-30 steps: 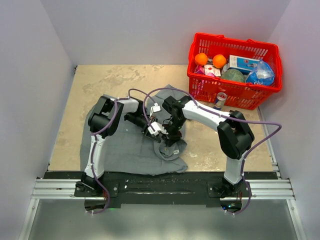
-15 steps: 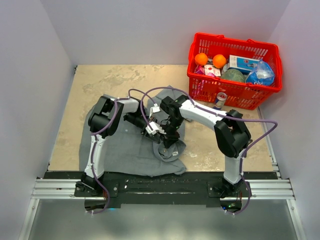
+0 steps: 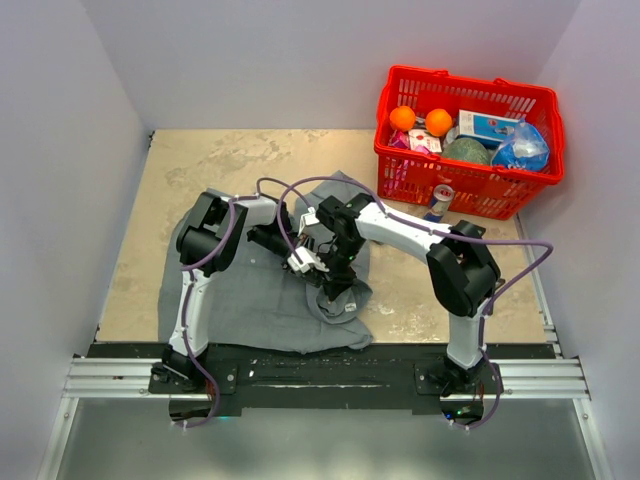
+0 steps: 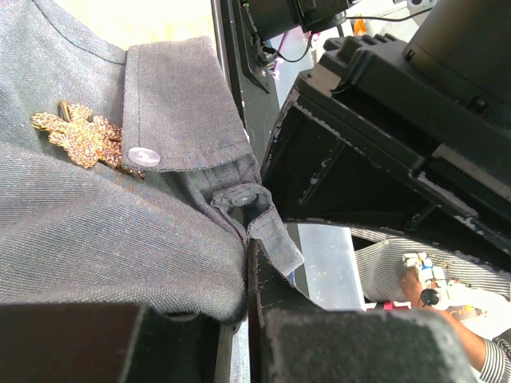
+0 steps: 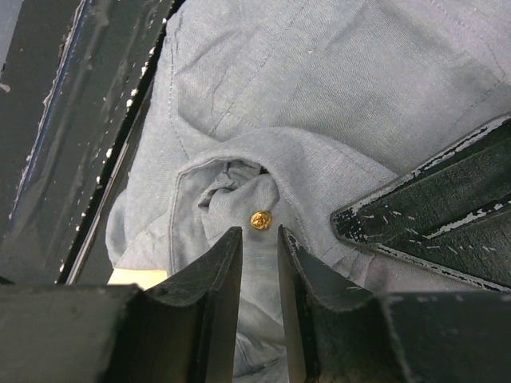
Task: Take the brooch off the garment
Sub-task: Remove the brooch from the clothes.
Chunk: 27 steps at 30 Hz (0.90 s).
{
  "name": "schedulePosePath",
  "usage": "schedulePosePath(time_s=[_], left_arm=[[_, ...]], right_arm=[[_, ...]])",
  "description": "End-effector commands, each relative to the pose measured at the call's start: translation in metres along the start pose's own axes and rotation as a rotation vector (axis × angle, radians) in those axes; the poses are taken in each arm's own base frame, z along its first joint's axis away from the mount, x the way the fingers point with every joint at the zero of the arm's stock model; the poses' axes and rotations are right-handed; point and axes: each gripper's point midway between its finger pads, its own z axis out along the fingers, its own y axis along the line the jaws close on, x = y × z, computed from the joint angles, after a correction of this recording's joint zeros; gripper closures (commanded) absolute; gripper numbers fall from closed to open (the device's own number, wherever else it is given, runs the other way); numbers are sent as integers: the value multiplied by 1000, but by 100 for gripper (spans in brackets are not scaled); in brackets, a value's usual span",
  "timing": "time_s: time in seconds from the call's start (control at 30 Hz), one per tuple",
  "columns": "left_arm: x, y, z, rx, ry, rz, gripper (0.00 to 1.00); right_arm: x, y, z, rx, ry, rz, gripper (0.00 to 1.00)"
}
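The shirt (image 3: 250,300) is lying at the table's (image 3: 200,160) near edge, with open tabletop showing to the left and behind and the basket (image 3: 480,205) standing far right. The left gripper (image 4: 242,307) is clamping the shirt's front edge below the collar (image 4: 172,104), with the brooch (image 4: 76,136) sitting beside the collar. The right gripper (image 5: 259,235) is hovering slightly parted, gripping nothing, over a small gold stud (image 5: 260,220).

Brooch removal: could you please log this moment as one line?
left gripper shut on shirt placket | right gripper open, tips at gold stud | leaf brooch pinned by collar
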Motion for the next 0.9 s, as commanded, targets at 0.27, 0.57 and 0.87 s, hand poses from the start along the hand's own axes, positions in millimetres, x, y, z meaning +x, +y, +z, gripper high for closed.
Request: schedulePosePath(time_s=[0.27,0.57,0.87], left_arm=[[-26,-15,2,67,-112,9,100],[-26,-17,2,68,-115,13,100],[-29,-17,2,69,-118,26,100]], right_arm=[[-6,8,14,-66,-35,6,72],[4,1,19,-50,12,-14,72],[12,0,16,-59,48,-4,73]])
